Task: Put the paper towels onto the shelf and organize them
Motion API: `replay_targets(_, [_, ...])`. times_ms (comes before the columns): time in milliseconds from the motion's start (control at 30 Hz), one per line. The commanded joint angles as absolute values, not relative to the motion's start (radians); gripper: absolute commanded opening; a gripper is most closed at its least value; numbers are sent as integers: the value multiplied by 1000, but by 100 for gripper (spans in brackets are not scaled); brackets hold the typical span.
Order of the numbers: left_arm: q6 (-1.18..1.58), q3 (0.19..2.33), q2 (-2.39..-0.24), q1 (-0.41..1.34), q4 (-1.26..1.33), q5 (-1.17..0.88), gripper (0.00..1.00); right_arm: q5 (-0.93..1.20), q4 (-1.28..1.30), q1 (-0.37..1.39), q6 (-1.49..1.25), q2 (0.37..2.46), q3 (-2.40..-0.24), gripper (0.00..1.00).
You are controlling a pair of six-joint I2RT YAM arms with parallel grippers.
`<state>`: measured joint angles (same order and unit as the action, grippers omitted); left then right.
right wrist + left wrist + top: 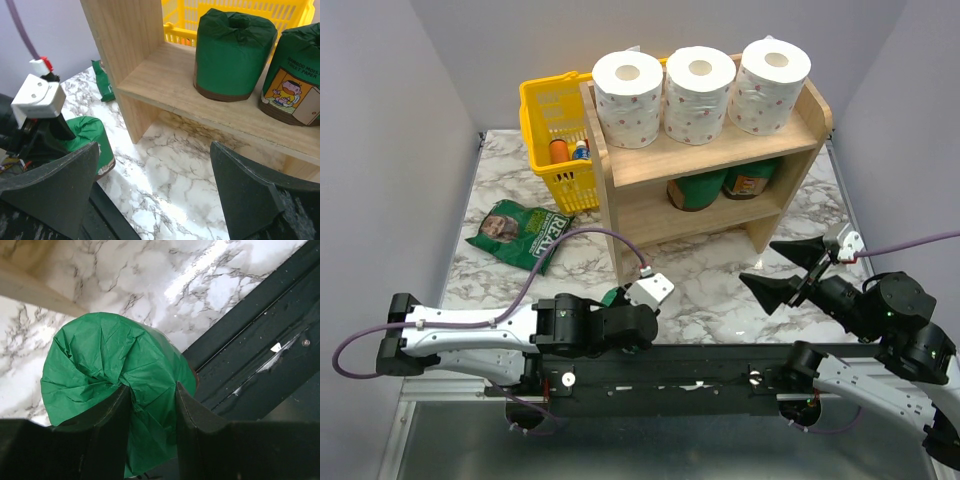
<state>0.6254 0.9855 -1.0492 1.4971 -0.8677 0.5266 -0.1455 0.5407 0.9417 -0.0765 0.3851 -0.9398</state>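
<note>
The wooden shelf (pixel 712 148) stands at the back centre. Three white dotted paper towels (pixel 628 98) (pixel 699 94) (pixel 773 85) stand in a row on its top tier. Two green-wrapped rolls (pixel 232 52) (pixel 295 75) stand on the lower tier (pixel 165 85). My left gripper (pixel 620 305) is shut on the gathered wrap of the third green roll (pixel 110 365), which is at the table's near edge left of the shelf; it also shows in the right wrist view (pixel 90 137). My right gripper (pixel 757 261) is open and empty, in front of the shelf's right part.
A yellow basket (pixel 552 110) with bottles stands left of the shelf. A flat green bag (pixel 518 232) lies on the marble in front of it. A black rail (pixel 660 375) runs along the near edge. A purple cable (pixel 590 235) arcs over the left arm.
</note>
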Motion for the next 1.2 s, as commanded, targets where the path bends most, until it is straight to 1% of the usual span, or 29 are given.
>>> replay_targets(0, [470,1069,-1086,1534,-779,634,29,-179,580,948,-101,364,-966,100])
replay_targets(567, [66,1325,-1279,1537,-706,758,30,-187,614,948,-115,351,-979,100])
replay_targets(700, [6,1339,-1304,1525,-674,811,30,-189,614,946,-124,348,-974,100])
replay_targets(900, [-66,1350,-1281,1467,-594,764,30,-176,617,946,-138,356,-979,100])
replay_targets(1167, [-136,1402,-1313,1410,-578,741,30,-179,617,948,-150,359,-969,100])
